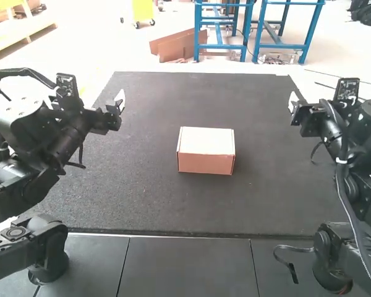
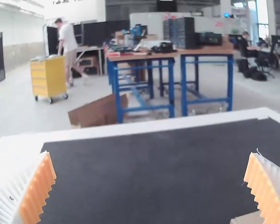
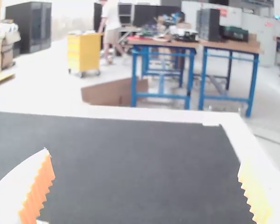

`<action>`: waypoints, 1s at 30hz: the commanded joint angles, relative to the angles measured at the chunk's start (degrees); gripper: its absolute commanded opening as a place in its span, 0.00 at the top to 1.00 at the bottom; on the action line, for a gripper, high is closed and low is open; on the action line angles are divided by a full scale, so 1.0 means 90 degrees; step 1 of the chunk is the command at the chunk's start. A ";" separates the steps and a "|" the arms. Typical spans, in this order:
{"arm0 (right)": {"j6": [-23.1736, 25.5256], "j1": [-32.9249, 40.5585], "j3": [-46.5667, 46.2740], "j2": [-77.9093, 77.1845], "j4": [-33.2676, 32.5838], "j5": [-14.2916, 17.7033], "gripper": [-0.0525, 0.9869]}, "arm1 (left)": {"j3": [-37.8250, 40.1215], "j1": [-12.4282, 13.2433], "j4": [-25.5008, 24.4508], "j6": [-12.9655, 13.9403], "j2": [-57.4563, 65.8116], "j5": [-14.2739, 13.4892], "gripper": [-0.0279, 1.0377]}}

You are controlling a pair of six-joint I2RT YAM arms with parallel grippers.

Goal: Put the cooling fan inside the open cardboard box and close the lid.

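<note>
As far as I can tell from the overhead camera, the left gripper (image 1: 119,104) hangs above the left edge of the black mat (image 1: 142,185), well apart from anything I'd want it to touch. Its wrist camera shows the two ribbed fingers with their orange pads (image 2: 37,191) spread wide, nothing between them but bare mat.

In the middle of the mat sits the cardboard box (image 1: 206,150), upright and square to me, with the lid lying flat across the top. No flap sticks up and I can't make out a gap along the front edge. With the box shut like that I can't check the fan myself, so my read is that it's inside. That's a guess from the closed lid, not something I can see.

Over on the right, the right gripper (image 1: 295,106) hovers above the right edge of the mat, also well clear of the box. Its fingers (image 3: 37,196) are wide apart too and carry nothing.

So where are we? I'd say both steps look done — fan in, lid down. The only thing I'd maybe want is a gentle press on the lid if it turns out it isn't fully seated, but from up here it looks flush. Otherwise I don't see anything left for either arm.
</note>
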 commanded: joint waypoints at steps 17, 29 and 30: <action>0.0027 0.0034 -0.1529 -0.1277 -0.0066 0.0057 0.08 | -0.1592 0.0667 -0.0347 -0.0920 -0.1218 -0.0143 0.08; 0.0242 -0.0064 -0.1519 -0.2947 -0.2214 0.0038 0.08 | -0.1592 0.2024 -0.2417 -0.0285 -0.3141 0.0307 0.08; 0.0242 -0.0073 -0.1529 -0.2937 -0.2292 0.0038 0.08 | -0.1592 0.2005 -0.2408 -0.0256 -0.3044 0.0404 0.08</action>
